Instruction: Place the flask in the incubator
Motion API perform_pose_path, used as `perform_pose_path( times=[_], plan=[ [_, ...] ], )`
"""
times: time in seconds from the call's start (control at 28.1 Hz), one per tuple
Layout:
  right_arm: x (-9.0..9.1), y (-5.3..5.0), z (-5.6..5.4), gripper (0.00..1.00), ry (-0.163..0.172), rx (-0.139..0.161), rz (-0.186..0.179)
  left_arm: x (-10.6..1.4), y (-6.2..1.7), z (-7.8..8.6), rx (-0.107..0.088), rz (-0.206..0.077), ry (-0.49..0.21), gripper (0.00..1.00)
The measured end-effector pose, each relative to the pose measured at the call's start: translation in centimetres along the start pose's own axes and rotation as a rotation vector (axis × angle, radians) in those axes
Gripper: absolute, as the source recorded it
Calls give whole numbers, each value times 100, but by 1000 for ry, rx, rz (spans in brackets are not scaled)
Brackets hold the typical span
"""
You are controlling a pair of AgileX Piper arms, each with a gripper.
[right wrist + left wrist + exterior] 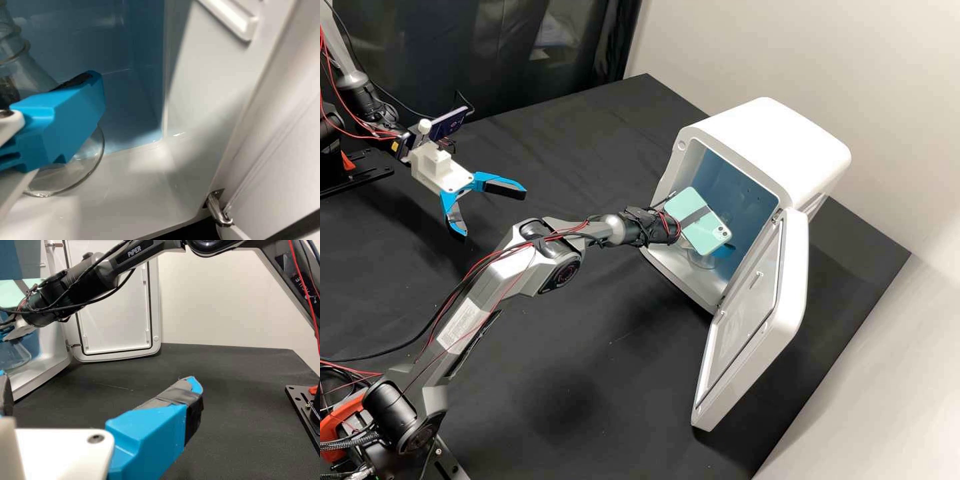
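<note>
The white incubator stands at the bench's right side with its door swung open and its blue inside showing. A clear glass flask stands with its base on the chamber floor. My right arm's wrist is inside the opening, and one blue finger lies against the flask below its neck; the gripper looks shut on it. The flask also shows through the opening in the left wrist view. My left gripper hangs open above the bench at the far left, holding nothing.
The open door's hinge sits at the opening's edge, away from the flask. The right arm's long links cross the middle of the black bench. A black mounting plate lies at the bench edge. A pale wall rises behind the incubator.
</note>
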Motion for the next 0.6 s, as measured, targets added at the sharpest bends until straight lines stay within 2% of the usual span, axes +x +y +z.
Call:
perform_pose_path(
  times=[0.18, 0.6],
  plan=[
    [6, -8, 15, 100, -9, -25, 0, 0, 0, 0, 0, 0, 0, 100],
    [17, -26, 30, 100, -14, -25, -4, 2, -1, 6, -2, 0, -1, 100]
  ],
)
